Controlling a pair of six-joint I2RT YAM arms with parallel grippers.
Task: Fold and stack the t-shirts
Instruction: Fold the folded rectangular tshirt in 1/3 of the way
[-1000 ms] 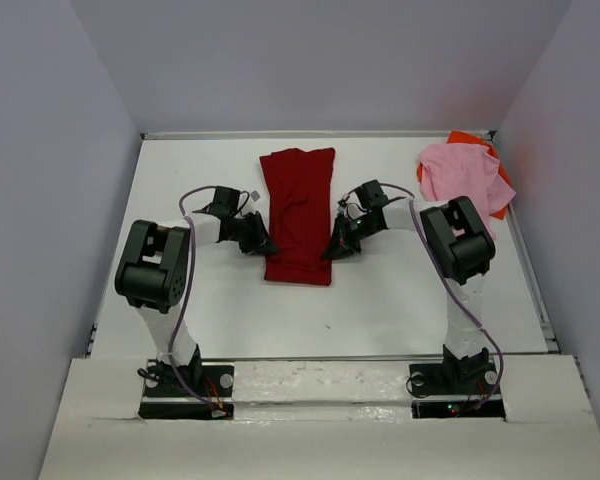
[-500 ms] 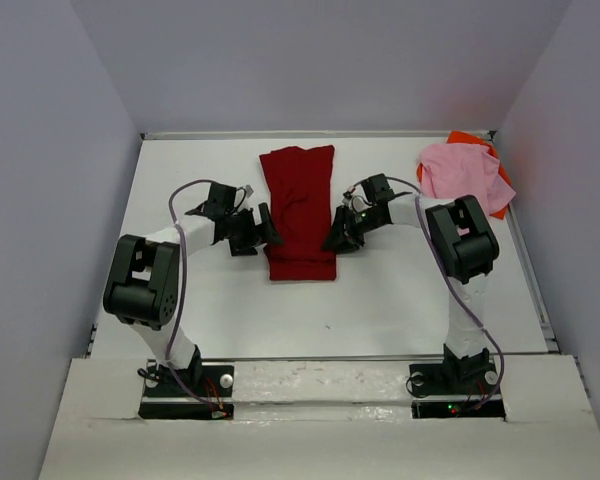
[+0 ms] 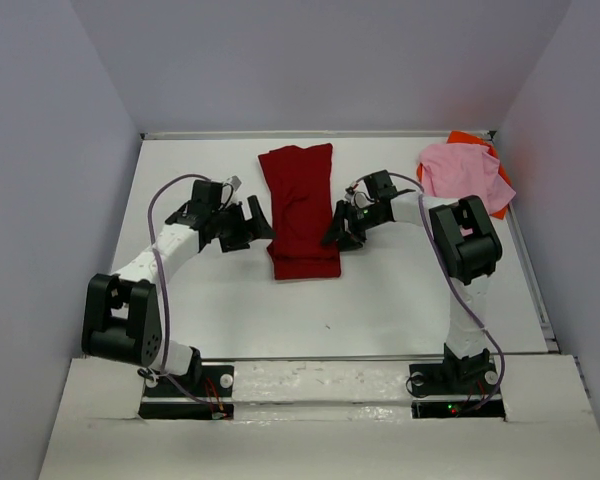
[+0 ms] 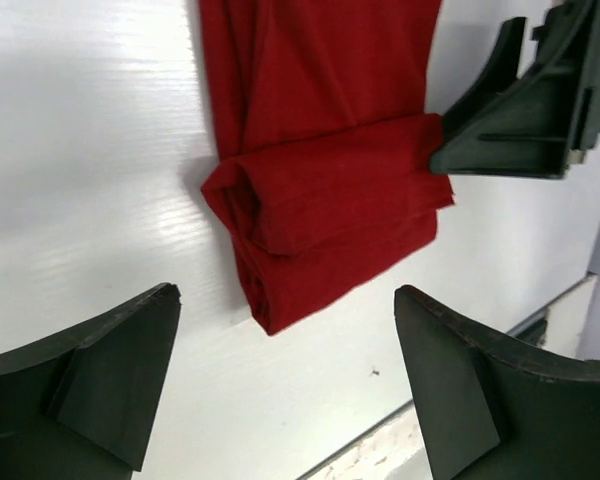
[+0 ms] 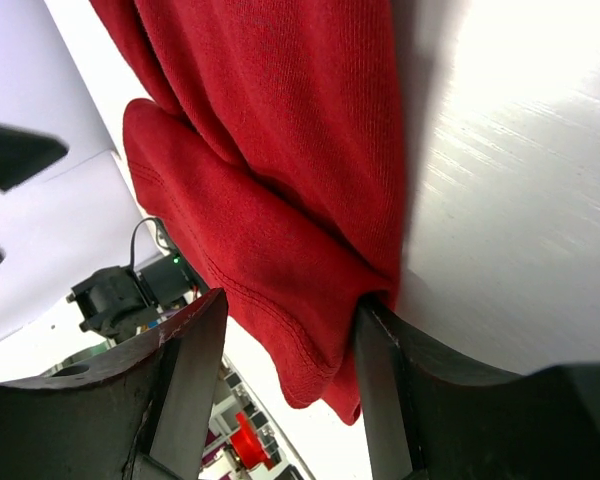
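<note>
Top external: my left gripper (image 3: 251, 222) gapes wide beside the folded dark red t-shirt (image 3: 300, 205) on the table (image 3: 400, 300); my right gripper (image 3: 336, 232) stands parted around its edge. Pink t-shirt (image 3: 464, 172) overlies orange t-shirt (image 3: 468, 138), far right.

A white table (image 3: 380, 310) with a faintly glossy, ribbed surface fills a small booth, closed in by a plain lavender-grey back wall (image 3: 320, 60), left wall (image 3: 40, 220) and right wall (image 3: 580, 200). A thin pale strip (image 3: 310, 134) runs along the table's far edge where it meets the back wall, and a raised white ledge (image 3: 320, 420) spans its near edge. The light is soft and even, leaving a bright sheen on the table and only light shadows along the walls.
</note>
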